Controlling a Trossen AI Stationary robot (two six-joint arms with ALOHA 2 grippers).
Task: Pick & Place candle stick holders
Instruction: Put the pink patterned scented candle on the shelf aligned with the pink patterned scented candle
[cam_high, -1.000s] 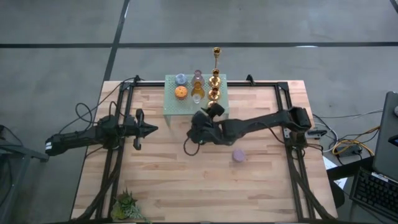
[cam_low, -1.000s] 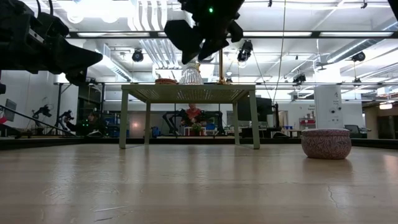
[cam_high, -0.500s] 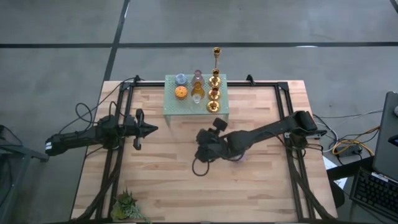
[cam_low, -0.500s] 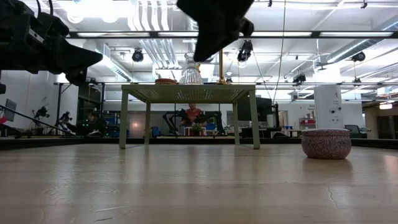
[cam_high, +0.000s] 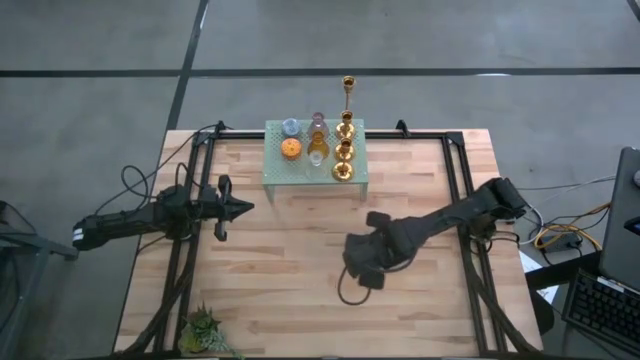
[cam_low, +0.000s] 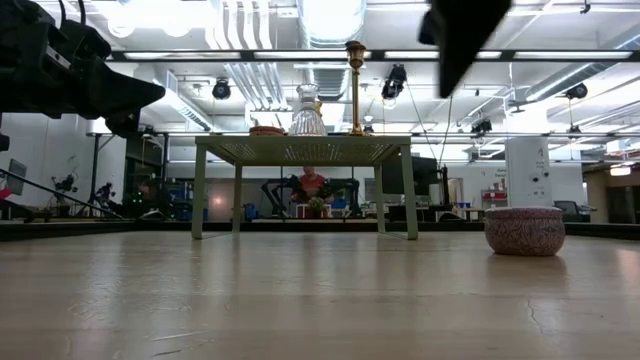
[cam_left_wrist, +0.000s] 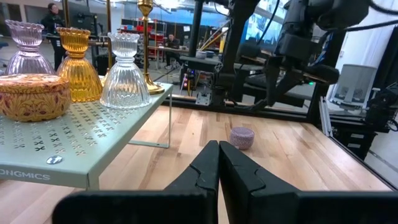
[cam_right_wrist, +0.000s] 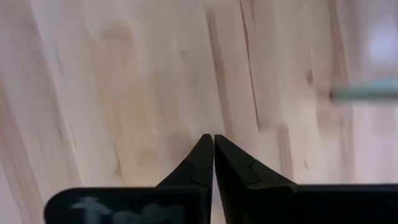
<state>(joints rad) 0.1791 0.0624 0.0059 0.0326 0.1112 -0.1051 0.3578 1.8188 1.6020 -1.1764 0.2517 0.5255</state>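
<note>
High view, table: the wooden table (cam_high: 280, 270) carried a mint-green stand (cam_high: 275, 172) at its far edge.
High view, holders: an orange holder (cam_high: 290, 149), a blue one (cam_high: 290, 126), a clear glass one (cam_high: 317, 150) and three gold candlesticks (cam_high: 344, 150) stood on the stand; a tall gold candlestick (cam_high: 348, 88) rose at its far side.
High view, left hand: the left hand (cam_high: 240, 208) lay over the table's left part, well apart from the stand, fingers pressed together, holding nothing.
High view, right hand: the right hand (cam_high: 362, 272) hung over the table's middle, near side of the stand; the arm hid whatever lay beneath it.
High view, plant: a small green plant (cam_high: 203, 330) sat at the near left corner.
Low view, pink holder: a squat pink holder (cam_low: 525, 230) rested on the table, to the right of the stand.
Left wrist view, left hand: its fingers (cam_left_wrist: 239, 169) met tip to tip, empty, pointing toward the pink holder (cam_left_wrist: 241, 137) on the bare wood.
Right wrist view, right hand: its fingers (cam_right_wrist: 231, 163) were fully closed on nothing, above bare table boards.
</note>
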